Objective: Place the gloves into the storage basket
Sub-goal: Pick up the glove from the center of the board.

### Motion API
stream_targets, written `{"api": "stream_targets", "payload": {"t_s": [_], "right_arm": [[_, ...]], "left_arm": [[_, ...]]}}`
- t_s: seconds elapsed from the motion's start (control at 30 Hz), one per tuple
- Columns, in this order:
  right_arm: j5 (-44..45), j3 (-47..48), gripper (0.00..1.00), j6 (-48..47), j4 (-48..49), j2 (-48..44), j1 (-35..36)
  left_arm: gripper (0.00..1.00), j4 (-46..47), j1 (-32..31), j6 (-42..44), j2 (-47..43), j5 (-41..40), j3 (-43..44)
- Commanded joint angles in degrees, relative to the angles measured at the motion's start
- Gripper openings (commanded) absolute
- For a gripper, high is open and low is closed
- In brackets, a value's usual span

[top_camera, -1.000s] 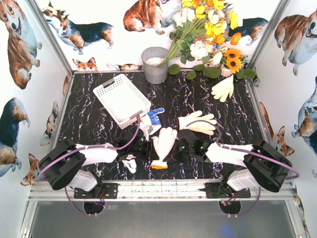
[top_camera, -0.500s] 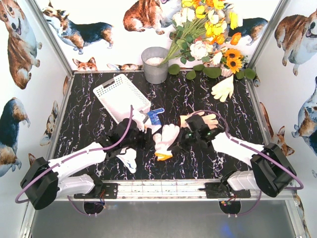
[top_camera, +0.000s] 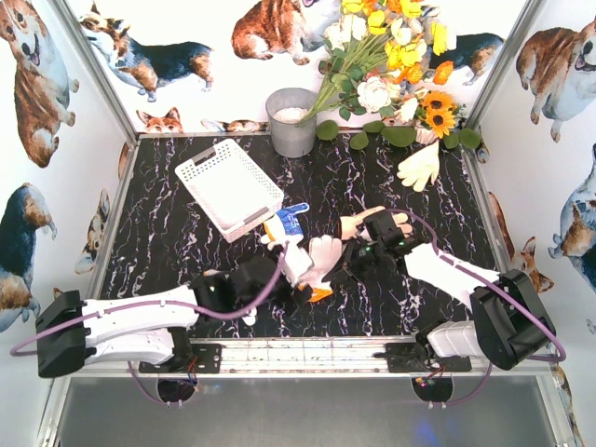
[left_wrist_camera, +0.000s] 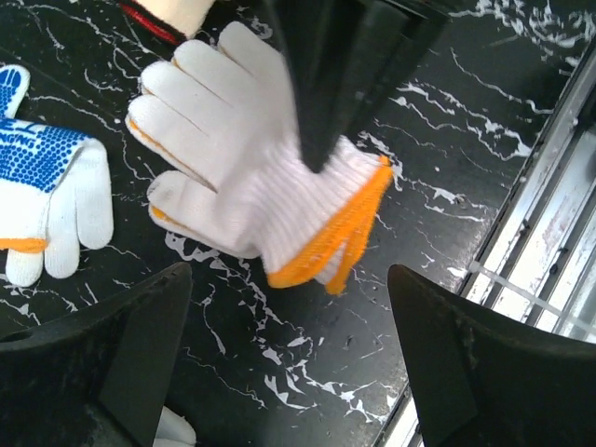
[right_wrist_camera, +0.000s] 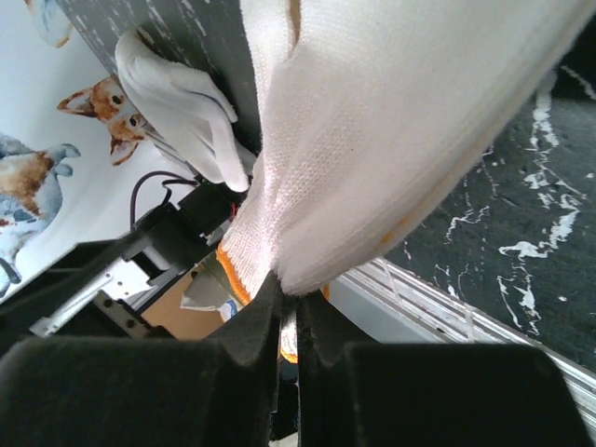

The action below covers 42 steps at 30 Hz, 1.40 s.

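L hand (left_wrist_camera: pixel 289 312) fingers wide apart; white glove (left_wrist_camera: pixel 233 177) w/ orange cuff ahead, blue-white glove (left_wrist_camera: pixel 47 186) frame-left.

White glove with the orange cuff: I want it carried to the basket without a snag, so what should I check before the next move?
1. Right gripper shut on the white glove: ok.
2. Left gripper open, holding nothing: ok.
3. Left gripper apart from the held glove: cannot tell; they sit close together in the top view.
4. Storage basket upright, with no glove inside: ok.
5. Held glove high enough to pass over the blue-and-white glove lying near the basket's corner: cannot tell.
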Motion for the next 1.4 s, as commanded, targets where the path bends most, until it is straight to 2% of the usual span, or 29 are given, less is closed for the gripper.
{"api": "stream_targets", "payload": {"t_s": [0.0,0.17,0.43,0.57,0.63,0.7,0.77,0.87,1.0,1.03,1.1,1.17,1.2,1.23,1.37], "right_arm": [[-3.33,3.11,0.00,1.45,1.43,-0.62,-0.48],[-4.18,3.56,0.00,3.37,2.88,-0.40,-0.65],[-5.44,4.86,0.00,5.80,3.90,-0.78,-0.74],[-5.06,4.33,0.00,6.78,4.18,-1.35,-0.74],[-4.71,3.53,0.00,7.28,4.64,-1.77,-0.74],[-4.35,2.27,0.00,8.16,6.04,-1.95,-0.74],[-4.51,0.47,0.00,10.06,9.18,-1.86,-0.74],[-5.56,-1.98,0.00,13.76,14.83,-1.37,-0.74],[-5.21,-2.34,0.00,13.55,14.65,-1.50,-0.74],[-5.12,-2.49,0.00,13.65,14.84,-1.60,-0.74],[-4.99,-2.60,0.00,13.59,14.97,-1.49,-0.74],[-4.94,-2.65,0.00,13.66,15.68,-1.12,-0.74],[-4.87,-2.69,0.00,13.55,16.44,-1.09,-0.74],[-4.55,-2.69,0.05,13.36,16.67,-1.34,-0.74],[1.38,-3.31,0.41,12.04,13.71,-3.99,-0.49]], "left_arm": [[0.81,-0.43,-6.15,6.94,2.03,-13.10,1.25],[0.89,2.40,-8.84,10.05,5.51,-13.49,2.24],[0.92,6.80,-9.29,16.13,15.86,-12.91,6.49],[0.88,8.16,-9.35,17.42,18.85,-14.95,6.39],[0.82,9.56,-9.36,17.19,18.68,-15.60,5.27],[0.61,10.68,-9.38,16.96,19.11,-15.54,4.74],[0.49,11.44,-9.37,16.55,20.17,-16.29,4.70],[0.45,14.05,-9.35,16.16,21.33,-16.85,4.36],[0.45,15.86,-9.29,16.68,23.83,-16.89,5.45],[0.42,15.59,-9.31,16.67,24.62,-17.13,6.00],[0.25,14.45,-9.32,15.78,25.12,-17.59,6.56],[0.04,14.10,-9.27,14.62,24.11,-18.33,5.75],[0.00,14.05,-9.29,13.91,23.08,-18.61,5.01],[0.00,13.85,-9.26,13.15,22.06,-18.84,4.41],[0.00,11.49,-9.29,9.57,19.59,-18.89,3.88]]}}
